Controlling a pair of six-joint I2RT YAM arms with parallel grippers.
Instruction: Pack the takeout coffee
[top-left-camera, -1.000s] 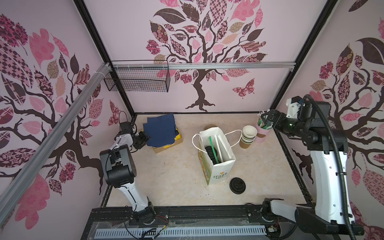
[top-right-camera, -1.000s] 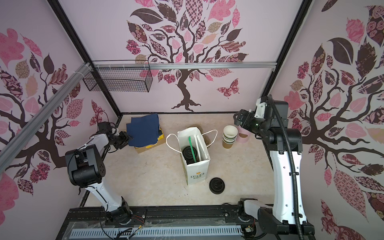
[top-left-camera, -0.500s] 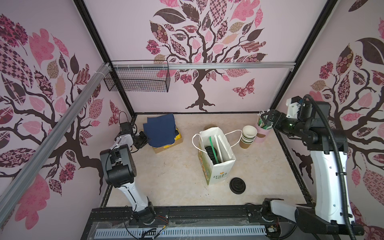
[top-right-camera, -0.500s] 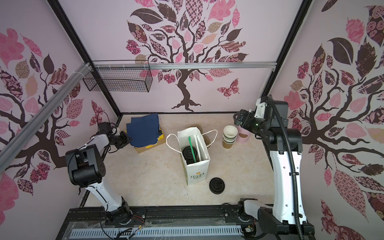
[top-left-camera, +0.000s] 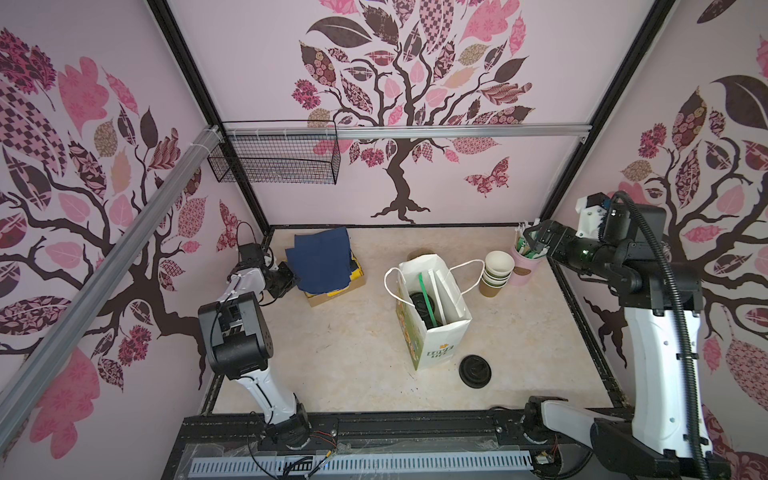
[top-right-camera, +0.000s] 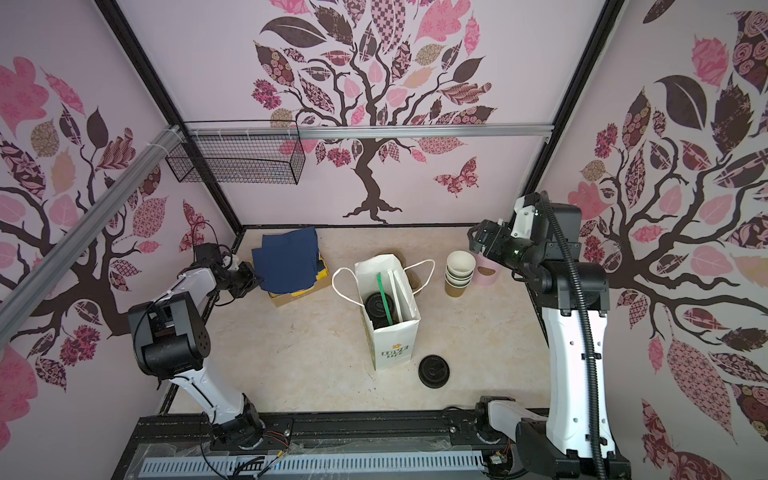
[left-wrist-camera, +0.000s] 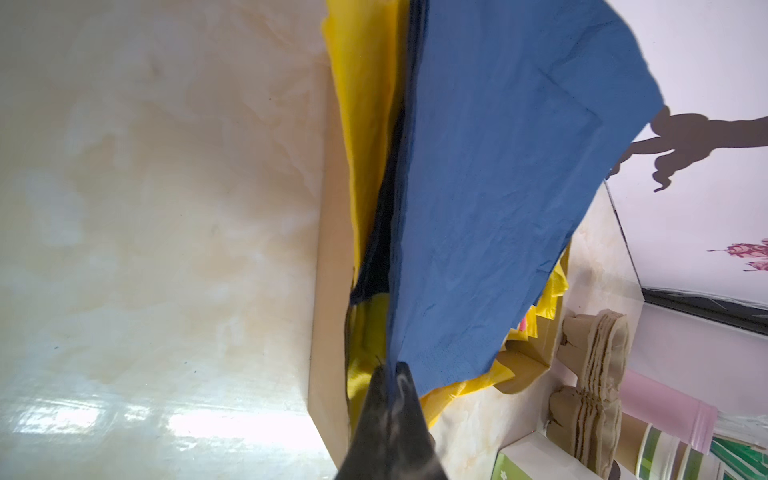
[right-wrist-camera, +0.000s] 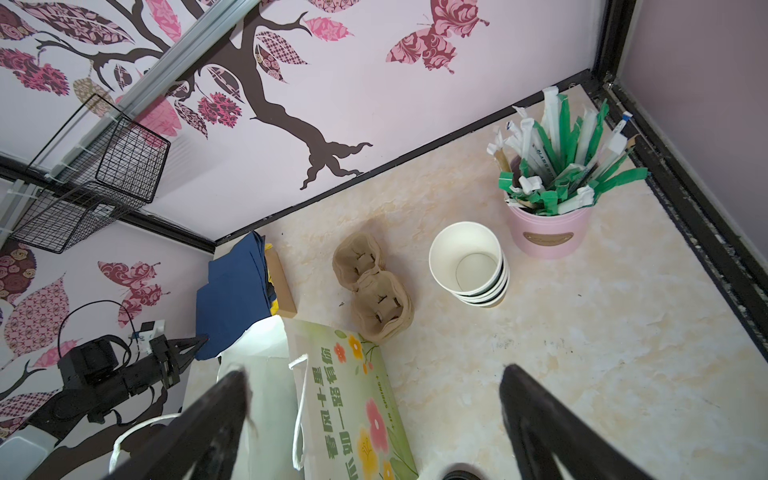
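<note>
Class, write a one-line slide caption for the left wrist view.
Left gripper shut on a blue napkin over yellow napkins in a cardboard box.

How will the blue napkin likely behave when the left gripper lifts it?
Probably floppy: the blue napkin drapes and creases from the corner pinched by the left gripper. Likely very light, being a thin sheet. It may drag the yellow napkins beneath.

Left hand (left-wrist-camera: 390, 369) pinched on blue napkin (left-wrist-camera: 498, 187) corner, yellow napkins (left-wrist-camera: 365, 104) beneath, cardboard box (left-wrist-camera: 332, 249) alongside
</note>
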